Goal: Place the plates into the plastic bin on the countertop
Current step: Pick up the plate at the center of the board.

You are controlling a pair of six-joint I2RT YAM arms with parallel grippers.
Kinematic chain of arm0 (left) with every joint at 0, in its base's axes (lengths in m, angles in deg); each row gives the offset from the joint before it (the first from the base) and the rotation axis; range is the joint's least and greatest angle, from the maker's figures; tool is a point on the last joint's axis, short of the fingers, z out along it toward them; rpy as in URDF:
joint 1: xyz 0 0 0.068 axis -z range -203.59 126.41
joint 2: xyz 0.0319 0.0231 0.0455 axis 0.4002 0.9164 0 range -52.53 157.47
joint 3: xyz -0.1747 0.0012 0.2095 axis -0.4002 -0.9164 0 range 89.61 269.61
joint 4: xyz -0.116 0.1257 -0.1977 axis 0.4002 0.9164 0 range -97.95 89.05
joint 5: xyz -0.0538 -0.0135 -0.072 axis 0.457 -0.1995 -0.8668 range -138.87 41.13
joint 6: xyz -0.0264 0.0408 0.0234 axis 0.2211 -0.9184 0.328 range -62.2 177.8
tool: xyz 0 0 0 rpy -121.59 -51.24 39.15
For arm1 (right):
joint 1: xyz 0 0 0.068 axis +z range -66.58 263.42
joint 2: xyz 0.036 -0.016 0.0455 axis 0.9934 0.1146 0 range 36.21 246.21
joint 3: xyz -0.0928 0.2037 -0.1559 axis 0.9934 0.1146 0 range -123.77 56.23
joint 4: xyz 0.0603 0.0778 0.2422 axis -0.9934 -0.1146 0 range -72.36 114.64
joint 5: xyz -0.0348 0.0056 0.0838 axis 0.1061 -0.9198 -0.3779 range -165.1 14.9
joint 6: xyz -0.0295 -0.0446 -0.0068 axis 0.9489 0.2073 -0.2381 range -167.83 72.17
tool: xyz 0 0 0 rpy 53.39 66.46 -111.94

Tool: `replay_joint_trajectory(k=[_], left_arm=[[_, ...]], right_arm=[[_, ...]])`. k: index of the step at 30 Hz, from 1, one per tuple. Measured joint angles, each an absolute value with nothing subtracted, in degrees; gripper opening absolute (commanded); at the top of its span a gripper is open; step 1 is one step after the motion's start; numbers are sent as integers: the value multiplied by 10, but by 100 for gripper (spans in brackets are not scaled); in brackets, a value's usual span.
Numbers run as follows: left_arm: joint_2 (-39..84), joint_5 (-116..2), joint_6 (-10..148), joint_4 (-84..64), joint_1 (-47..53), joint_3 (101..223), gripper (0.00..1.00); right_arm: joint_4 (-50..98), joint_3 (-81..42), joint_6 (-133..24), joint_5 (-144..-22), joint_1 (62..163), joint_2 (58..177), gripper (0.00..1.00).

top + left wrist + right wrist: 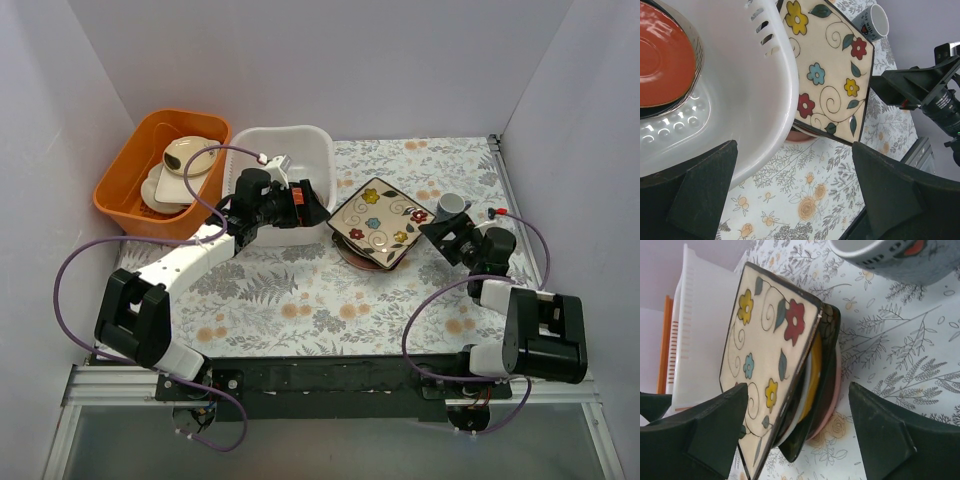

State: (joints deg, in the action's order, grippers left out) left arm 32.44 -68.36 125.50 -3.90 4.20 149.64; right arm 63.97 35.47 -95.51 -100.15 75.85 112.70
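- Right gripper (pixel 797 407) spread wide, nothing clamped. Left gripper (pixel 795 155) wide open too, empty, over the near rim of the plastic bin (pixel 757 95).
- Cream square plate (pixel 767 340) tops the stack on the countertop (pixel 300 290), dead ahead of the right fingers, edge-on between them. Right arm is nearer.
- Plate sits as a diamond, one corner toward my right hand; it's square, so no real long axis.
- Bin is just beyond the stack; red saucer (pixel 660 60) already inside.

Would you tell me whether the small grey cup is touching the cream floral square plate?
Apart. The right wrist view shows bare countertop between the cup and the plate.
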Motion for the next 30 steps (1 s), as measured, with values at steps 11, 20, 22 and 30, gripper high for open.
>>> replay_joint_trajectory(k=[11,20,22,30], left_arm=[[332,-690,1250,-37,43,1496,98],[333,-691,1244,-37,43,1496,98],[333,-691,1241,-37,43,1496,98],[336,-691,1236,-36,43,1496,98]], right_arm=[[909,401,-1048,-1008,744,1264,68],[1020,371,-1154,-1044,736,1419,54],[1034,359,-1173,-1055,736,1441,53],[1045,351,-1196,-1064,735,1453,53]])
